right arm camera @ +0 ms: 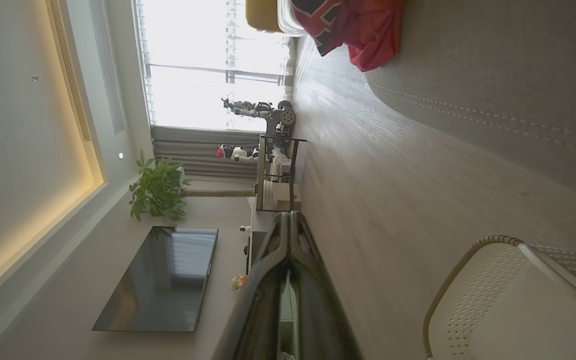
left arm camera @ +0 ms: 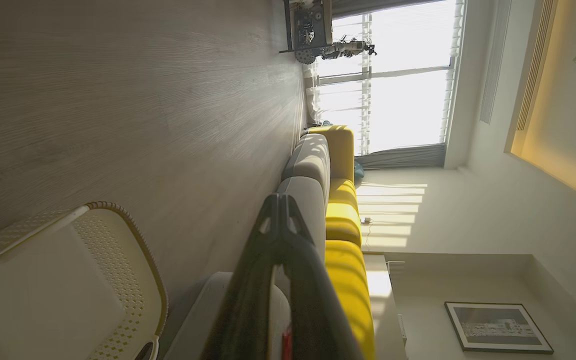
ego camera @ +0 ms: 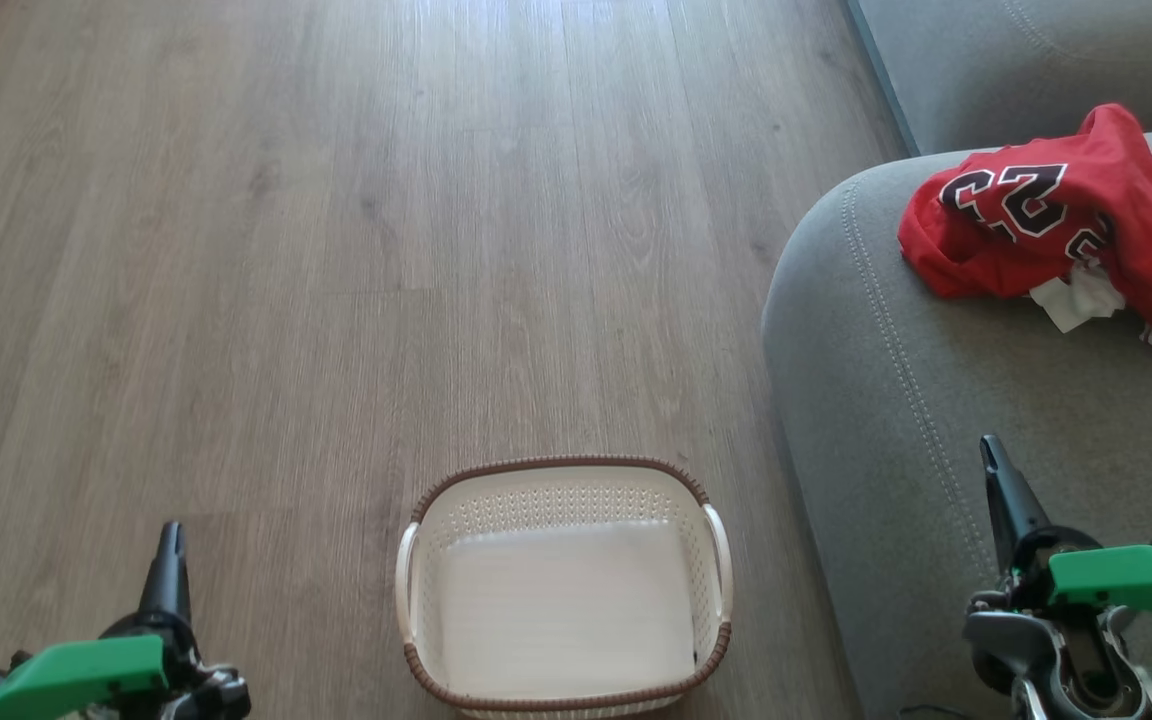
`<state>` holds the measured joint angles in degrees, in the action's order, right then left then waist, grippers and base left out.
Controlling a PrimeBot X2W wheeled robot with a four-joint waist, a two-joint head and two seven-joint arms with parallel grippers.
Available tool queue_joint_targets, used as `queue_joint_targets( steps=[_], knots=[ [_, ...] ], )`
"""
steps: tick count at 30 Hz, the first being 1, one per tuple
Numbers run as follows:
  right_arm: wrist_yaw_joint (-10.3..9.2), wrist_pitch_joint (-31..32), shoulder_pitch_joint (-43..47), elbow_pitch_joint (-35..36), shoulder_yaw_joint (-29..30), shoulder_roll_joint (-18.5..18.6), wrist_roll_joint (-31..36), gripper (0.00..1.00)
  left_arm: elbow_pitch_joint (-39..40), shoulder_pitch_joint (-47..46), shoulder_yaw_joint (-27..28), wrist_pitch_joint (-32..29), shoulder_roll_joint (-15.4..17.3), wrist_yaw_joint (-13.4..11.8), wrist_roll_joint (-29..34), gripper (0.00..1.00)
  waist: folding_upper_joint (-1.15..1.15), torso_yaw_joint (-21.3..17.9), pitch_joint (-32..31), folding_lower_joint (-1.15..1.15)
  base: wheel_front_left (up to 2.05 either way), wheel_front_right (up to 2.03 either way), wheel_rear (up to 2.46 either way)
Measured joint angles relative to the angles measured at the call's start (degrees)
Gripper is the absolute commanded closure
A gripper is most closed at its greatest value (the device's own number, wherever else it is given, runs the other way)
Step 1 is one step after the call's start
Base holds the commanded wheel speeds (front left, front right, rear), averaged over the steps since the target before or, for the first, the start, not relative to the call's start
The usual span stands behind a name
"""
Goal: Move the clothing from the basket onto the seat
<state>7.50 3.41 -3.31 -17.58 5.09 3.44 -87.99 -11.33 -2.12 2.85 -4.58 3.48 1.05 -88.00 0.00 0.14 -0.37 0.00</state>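
Note:
The red clothing [ego camera: 1046, 215], with black-and-white "23" lettering and a white tag, lies crumpled on the grey seat [ego camera: 936, 420] at the right; in the right wrist view the clothing [right arm camera: 363, 30] sits at the top. The cream basket [ego camera: 564, 590] with a brown rim stands on the floor at bottom centre with nothing inside; the basket [left arm camera: 68, 285] and the basket [right arm camera: 508, 305] both show their perforated walls. My left gripper [ego camera: 171, 535] is shut and holds nothing, left of the basket. My right gripper [ego camera: 992, 450] is shut and holds nothing, over the seat's front.
Wood floor [ego camera: 336, 250] stretches ahead and to the left of the basket. Another grey cushion [ego camera: 1016, 60] lies beyond the seat. A rack with equipment [right arm camera: 275, 150], a plant [right arm camera: 158, 192] and a dark screen [right arm camera: 163, 280] stand far across the room.

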Motion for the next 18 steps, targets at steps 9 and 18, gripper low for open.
queue_joint_targets(
  steps=[9,18],
  knots=[
    [-0.01,0.73,-1.21,0.42,0.16,0.30,-5.87,1.00,0.33,-0.85,1.46,-1.41,-1.01,0.99,-4.17,1.00,0.00,-0.17,0.20,0.00,0.00,0.00,0.00],
    [-0.01,0.71,-1.21,0.42,0.08,0.46,-5.88,1.00,0.36,-0.87,1.62,-1.41,-1.02,0.99,-4.20,1.00,0.00,-0.17,0.20,0.00,0.00,0.00,0.00]
  ],
)
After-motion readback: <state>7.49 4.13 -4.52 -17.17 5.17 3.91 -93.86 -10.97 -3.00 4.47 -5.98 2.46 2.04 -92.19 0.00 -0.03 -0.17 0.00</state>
